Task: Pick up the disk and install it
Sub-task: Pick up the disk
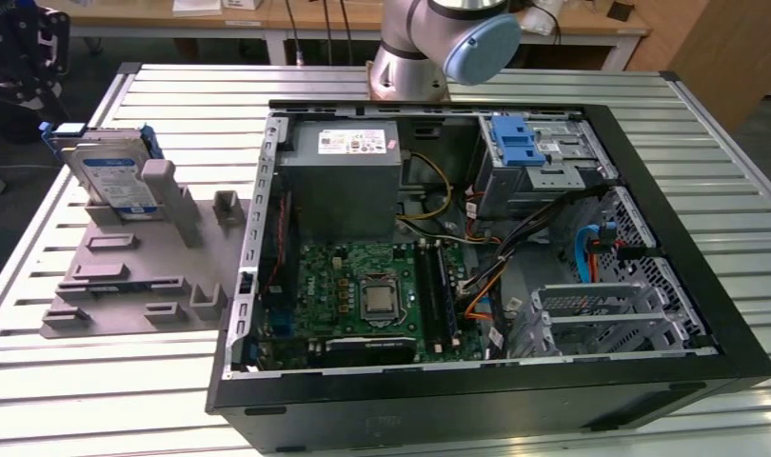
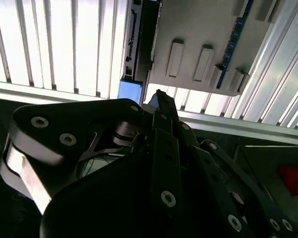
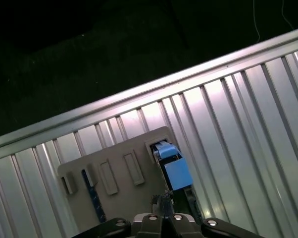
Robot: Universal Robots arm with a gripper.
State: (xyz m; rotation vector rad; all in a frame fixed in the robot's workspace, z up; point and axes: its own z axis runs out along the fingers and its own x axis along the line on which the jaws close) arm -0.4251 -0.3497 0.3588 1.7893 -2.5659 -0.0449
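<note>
We see disk point(image 1: 110, 179) upright in grey holder point(image 1: 119, 297), 9 o'clock from case point(image 1: 487, 400); gripper point(image 3: 162, 201) clenched, empty.

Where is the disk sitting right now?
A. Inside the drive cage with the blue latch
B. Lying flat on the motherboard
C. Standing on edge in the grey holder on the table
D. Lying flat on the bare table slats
C: in the exterior view the disk stands on edge in the grey holder, outside the open computer case, on the exterior view's left of it.

Lab, slatted metal table point(image 1: 107, 381), opened computer point(image 1: 462, 400)
</note>
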